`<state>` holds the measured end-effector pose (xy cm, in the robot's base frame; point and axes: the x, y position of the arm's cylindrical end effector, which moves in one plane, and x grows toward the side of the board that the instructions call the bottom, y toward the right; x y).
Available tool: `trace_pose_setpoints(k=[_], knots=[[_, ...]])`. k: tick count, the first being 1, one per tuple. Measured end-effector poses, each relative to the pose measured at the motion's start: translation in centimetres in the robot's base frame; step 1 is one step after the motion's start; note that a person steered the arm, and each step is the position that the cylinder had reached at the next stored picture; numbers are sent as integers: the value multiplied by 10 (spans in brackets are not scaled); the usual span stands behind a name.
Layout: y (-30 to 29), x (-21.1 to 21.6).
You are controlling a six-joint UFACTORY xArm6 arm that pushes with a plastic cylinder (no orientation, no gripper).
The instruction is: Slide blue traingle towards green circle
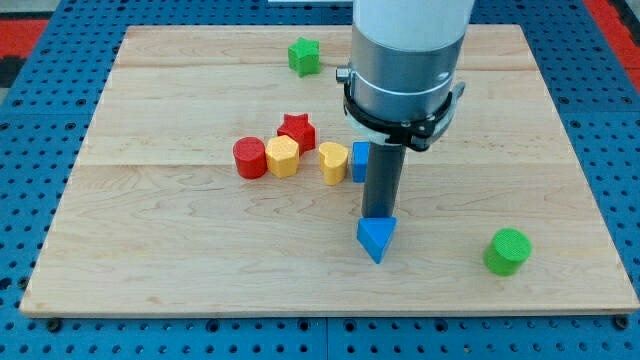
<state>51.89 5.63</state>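
The blue triangle lies on the wooden board, a little right of centre and toward the view's bottom. The green circle sits to its right, near the board's lower right corner, with a wide gap between them. My tip stands at the triangle's top edge, touching or almost touching it, on the side toward the view's top. The arm's grey and white body hangs above and hides part of the board behind it.
A red circle, a yellow block, a red star, a yellow heart and a blue block cluster left of my rod. A green star sits near the view's top.
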Motion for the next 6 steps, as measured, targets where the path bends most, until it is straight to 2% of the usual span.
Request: trace_pose_setpoints(k=[2,4,5,6], knots=[[-45,2],[-59,17],[-30,22],[27,19]])
